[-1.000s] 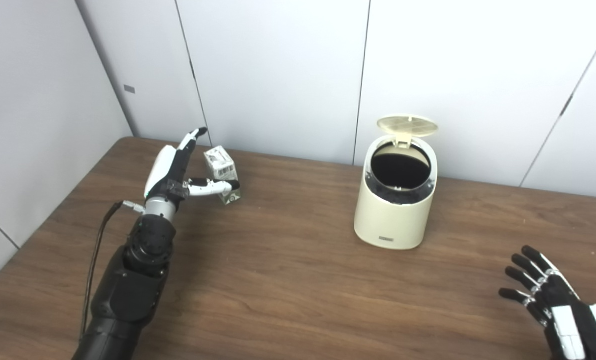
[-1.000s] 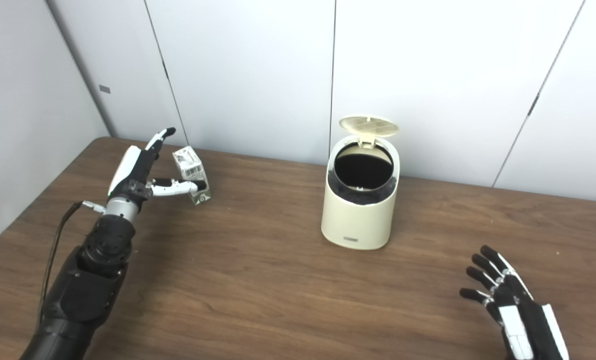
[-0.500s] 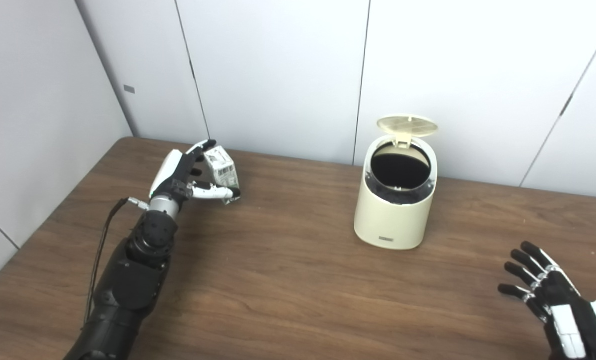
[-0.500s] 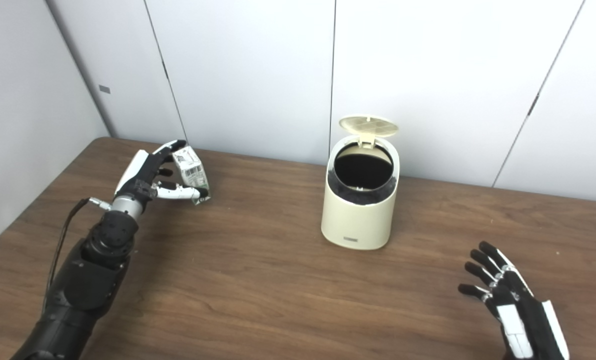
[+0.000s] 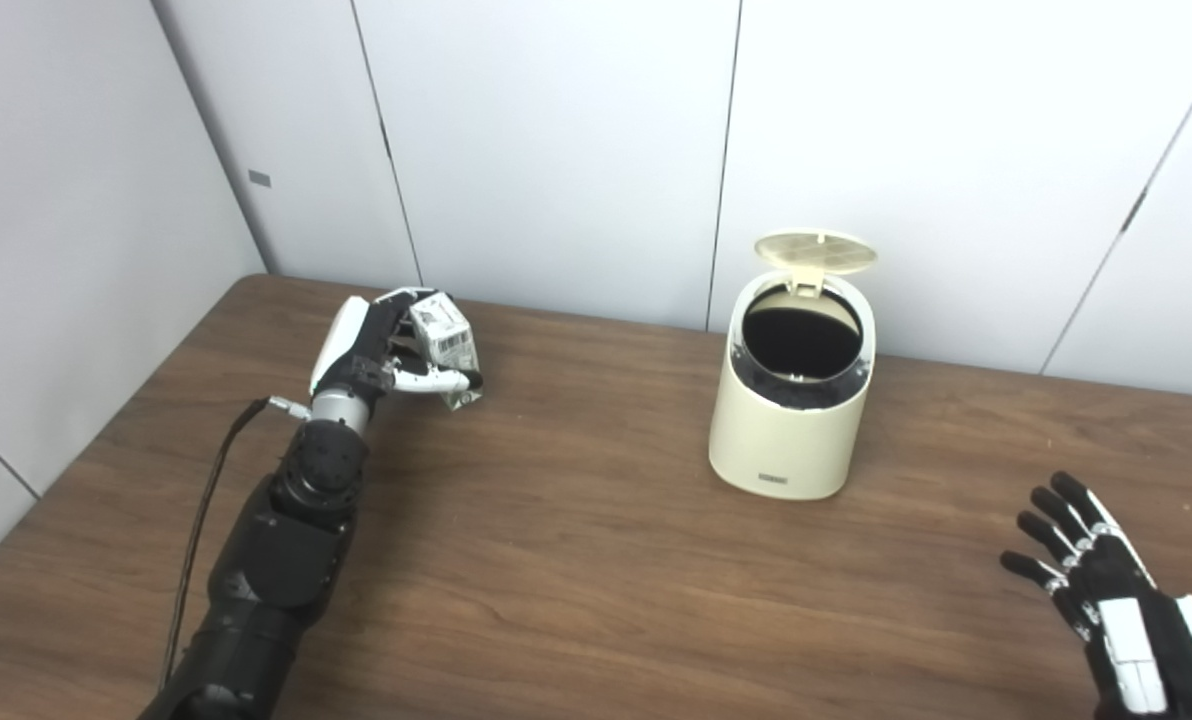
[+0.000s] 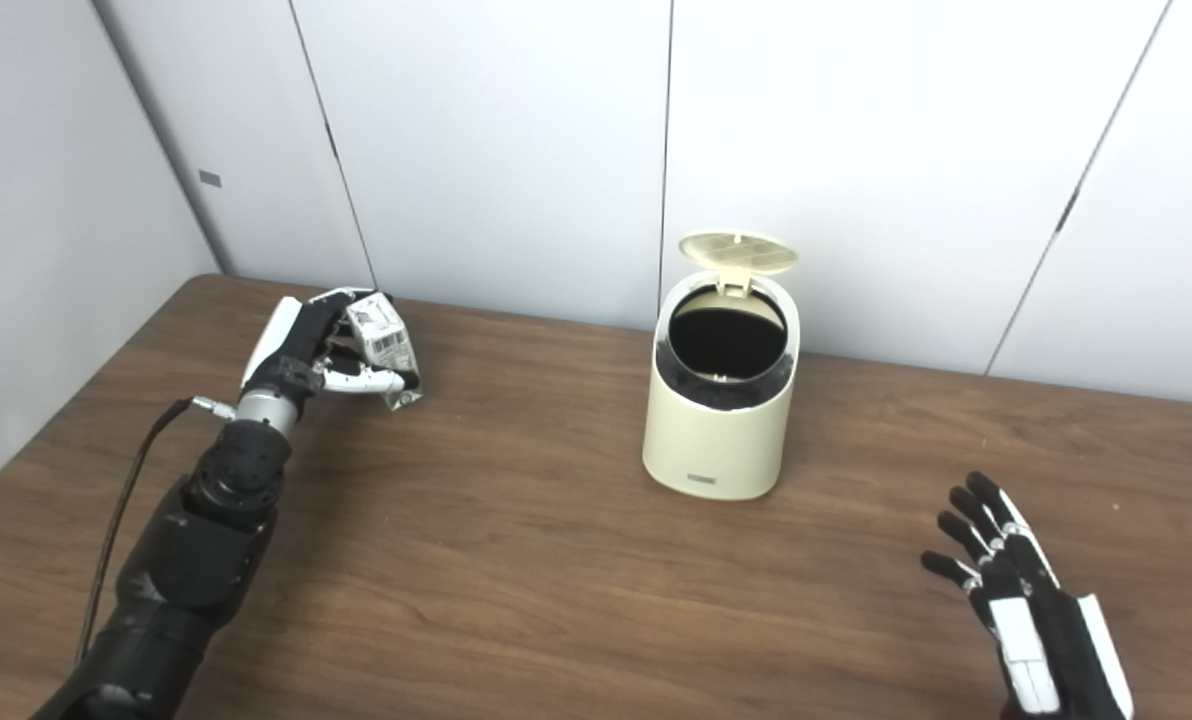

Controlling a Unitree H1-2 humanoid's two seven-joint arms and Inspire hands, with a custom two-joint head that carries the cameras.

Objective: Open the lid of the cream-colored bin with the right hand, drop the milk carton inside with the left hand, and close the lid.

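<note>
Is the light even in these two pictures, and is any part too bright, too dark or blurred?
Left eye view: the wall panels are almost washed out, and the inside of the bin is plain black, with no detail. Right eye view: the same bright wall; the table is evenly lit with only soft shadows. Small print on the milk carton is too blurred to read.

Two side-by-side head cameras overlook one table.

Brown wooden table, white wall panels behind it
</note>
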